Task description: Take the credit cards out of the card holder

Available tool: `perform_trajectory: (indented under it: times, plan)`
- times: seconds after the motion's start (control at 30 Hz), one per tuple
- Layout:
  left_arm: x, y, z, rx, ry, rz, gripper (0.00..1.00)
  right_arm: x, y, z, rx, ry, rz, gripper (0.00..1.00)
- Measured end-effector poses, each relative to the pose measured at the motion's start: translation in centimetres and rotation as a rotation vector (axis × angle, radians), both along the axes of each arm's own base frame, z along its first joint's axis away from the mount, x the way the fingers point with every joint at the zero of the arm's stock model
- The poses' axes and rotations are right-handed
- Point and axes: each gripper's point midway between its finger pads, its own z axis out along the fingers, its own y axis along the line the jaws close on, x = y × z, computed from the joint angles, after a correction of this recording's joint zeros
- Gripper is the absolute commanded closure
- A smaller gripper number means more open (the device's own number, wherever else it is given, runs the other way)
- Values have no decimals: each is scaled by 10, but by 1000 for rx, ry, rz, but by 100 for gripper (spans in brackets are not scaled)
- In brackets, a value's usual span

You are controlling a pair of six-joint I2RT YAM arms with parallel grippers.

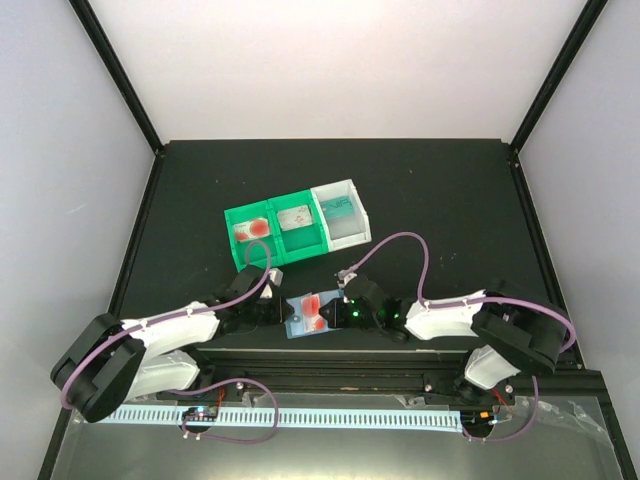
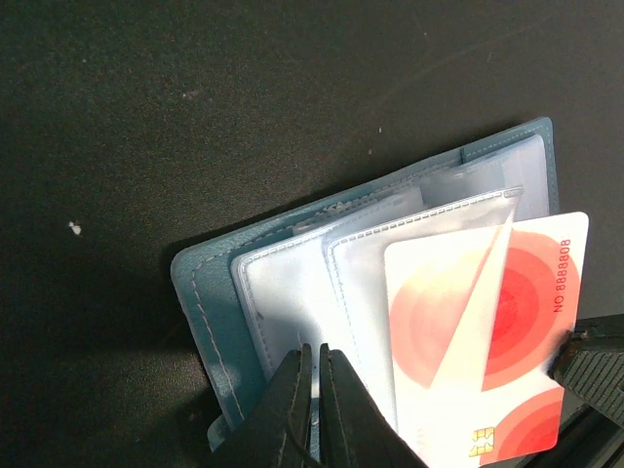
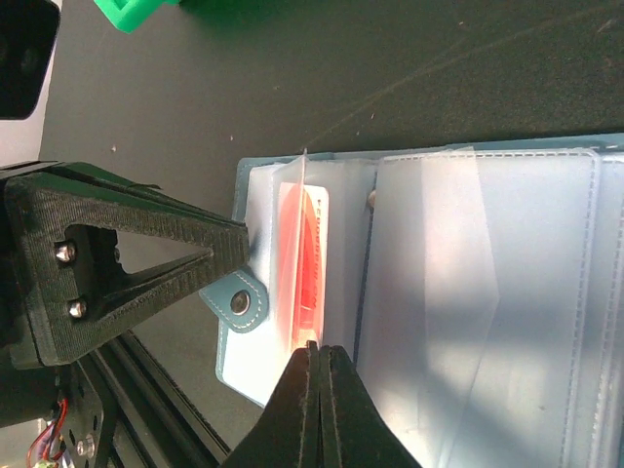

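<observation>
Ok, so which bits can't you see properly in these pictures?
1. The card holder pockets, right wrist view: the frosted sleeves hide whether more cards sit inside.
2. The red-and-white card, left wrist view: its lower left corner is cut off by the picture's bottom edge, and a clear flap covers part of its face.
3. The flat pieces in the bins, top view: too small to read what is printed on them.

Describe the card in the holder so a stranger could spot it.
On the black table's near edge, below the bins, lies an open light-blue holder. The card sticks out of a clear pocket: white with red circles, the only one not in a bin.
</observation>
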Motion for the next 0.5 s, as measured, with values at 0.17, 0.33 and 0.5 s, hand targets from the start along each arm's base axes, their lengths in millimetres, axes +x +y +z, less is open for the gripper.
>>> perform_trajectory:
  times: [0.17, 0.33, 0.5]
  plan:
    - [0, 0, 0, 0, 0, 0, 93, 0, -4, 6, 6, 18, -18, 99]
    - [0, 0, 0, 0, 0, 0, 92, 3, -11, 22, 17, -9, -45, 99]
    - [1, -1, 0, -1, -1, 1, 92, 5, -26, 25, 1, -28, -81, 99]
